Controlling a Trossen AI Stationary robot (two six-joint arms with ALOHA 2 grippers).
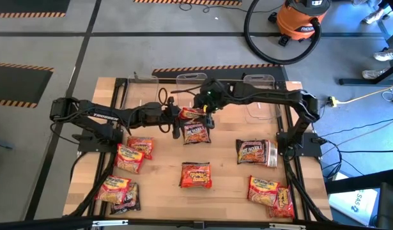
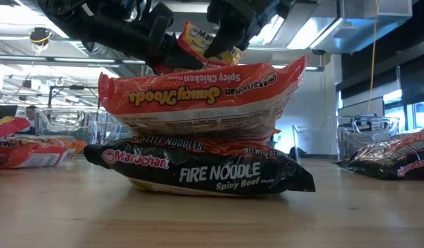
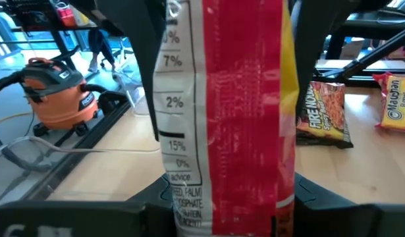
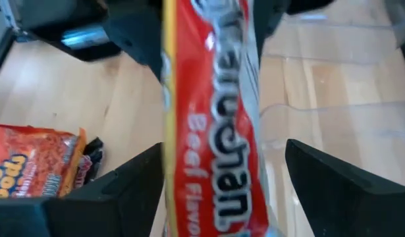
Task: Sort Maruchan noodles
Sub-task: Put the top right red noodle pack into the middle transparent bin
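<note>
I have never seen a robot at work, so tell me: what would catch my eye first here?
Two dark arms meet above the middle of the wooden table, where the left gripper grips a red noodle packet in mid-air, with the right gripper open around it. Just below lies a stack of two packets, and more bright packets are scattered across the table. An orange shop vacuum stands on the floor beyond.

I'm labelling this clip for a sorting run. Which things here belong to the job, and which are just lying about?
Belong to the job:
- red packet, held by the left end effector, with the right end effector open around it
- packets on the table, e.g. Fire Noodle packet, Saucy Noodle packet

Lying about:
- orange vacuum
- clear tubs
</note>
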